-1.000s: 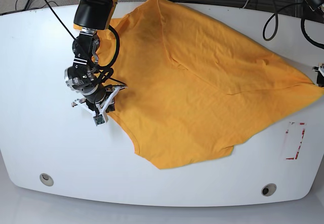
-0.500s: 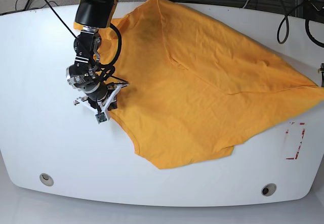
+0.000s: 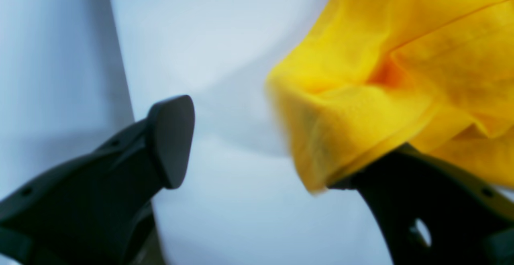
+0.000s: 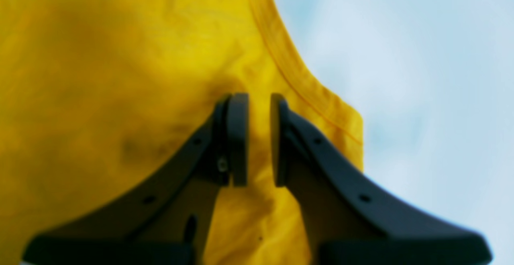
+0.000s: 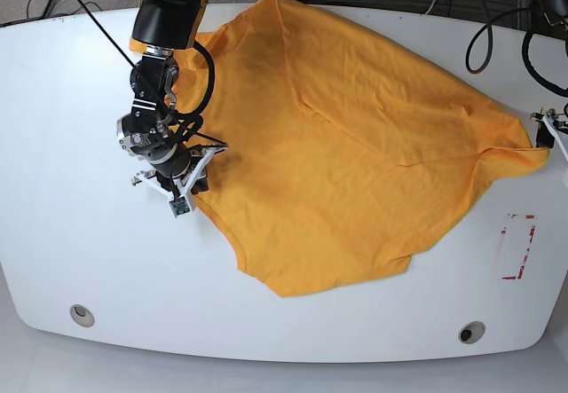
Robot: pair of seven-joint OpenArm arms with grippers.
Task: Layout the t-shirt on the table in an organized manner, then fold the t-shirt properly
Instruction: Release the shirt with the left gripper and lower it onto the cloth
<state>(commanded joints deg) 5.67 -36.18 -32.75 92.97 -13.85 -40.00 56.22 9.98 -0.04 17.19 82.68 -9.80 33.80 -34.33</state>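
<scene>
My left claw (image 3: 257,144) gapes wide, shirt (image 5: 355,145) draped on one finger. My right claw (image 4: 259,136) hangs nearly closed over the shirt on the desk (image 5: 71,233).

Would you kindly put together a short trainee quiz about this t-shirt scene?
1. True or false: the left gripper has its jaws wide apart.
2. In the base view, the tape rectangle lies on which side of the table? A) left B) right
3. Fill in: in the base view, the right gripper is at the t-shirt's ___ edge.
Key: 1 true; 2 B; 3 left.
</scene>
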